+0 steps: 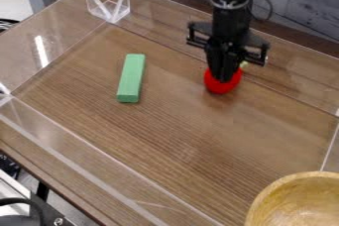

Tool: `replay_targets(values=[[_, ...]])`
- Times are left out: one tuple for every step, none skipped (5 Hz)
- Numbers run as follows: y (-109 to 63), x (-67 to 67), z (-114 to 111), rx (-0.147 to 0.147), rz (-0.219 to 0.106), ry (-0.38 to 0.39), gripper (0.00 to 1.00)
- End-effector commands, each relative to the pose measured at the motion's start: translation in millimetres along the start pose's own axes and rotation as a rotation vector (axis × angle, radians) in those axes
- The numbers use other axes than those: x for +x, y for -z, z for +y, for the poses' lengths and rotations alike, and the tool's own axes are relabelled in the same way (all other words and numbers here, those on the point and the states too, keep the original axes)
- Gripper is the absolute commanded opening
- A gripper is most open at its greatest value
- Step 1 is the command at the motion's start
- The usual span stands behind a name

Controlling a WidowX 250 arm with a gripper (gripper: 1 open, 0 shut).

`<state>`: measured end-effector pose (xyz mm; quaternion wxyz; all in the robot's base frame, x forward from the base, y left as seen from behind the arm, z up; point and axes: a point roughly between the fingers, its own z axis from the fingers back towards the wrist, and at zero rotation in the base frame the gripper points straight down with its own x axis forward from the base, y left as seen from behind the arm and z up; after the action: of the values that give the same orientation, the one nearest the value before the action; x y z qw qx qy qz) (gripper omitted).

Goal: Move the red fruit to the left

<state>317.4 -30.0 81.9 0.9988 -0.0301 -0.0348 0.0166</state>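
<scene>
The red fruit [221, 81], a small strawberry, rests on the wooden tabletop right of centre. My gripper [225, 68] points straight down onto it, and its black fingers [233, 61] are drawn together in front of the fruit's upper half, hiding the leafy top. Only the red lower part shows below the fingertips, still touching the wood. The arm rises from there to the top edge of the view.
A long green rectangular block [130, 76] lies left of the fruit. Clear acrylic walls [106, 7] fence the wooden surface on all sides. A tan bowl [302, 204] sits at the bottom right corner, outside the near wall.
</scene>
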Motion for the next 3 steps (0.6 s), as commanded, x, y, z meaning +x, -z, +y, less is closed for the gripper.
replay_targets(values=[[-42.6,5.1,-2,-0.026,-0.100,0.040,0.00],[-70.3,5.2,-4,-0.052,-0.141,0.085,0.00],[-51.1,12.5,-18,-0.049,-0.131,0.100,0.00]])
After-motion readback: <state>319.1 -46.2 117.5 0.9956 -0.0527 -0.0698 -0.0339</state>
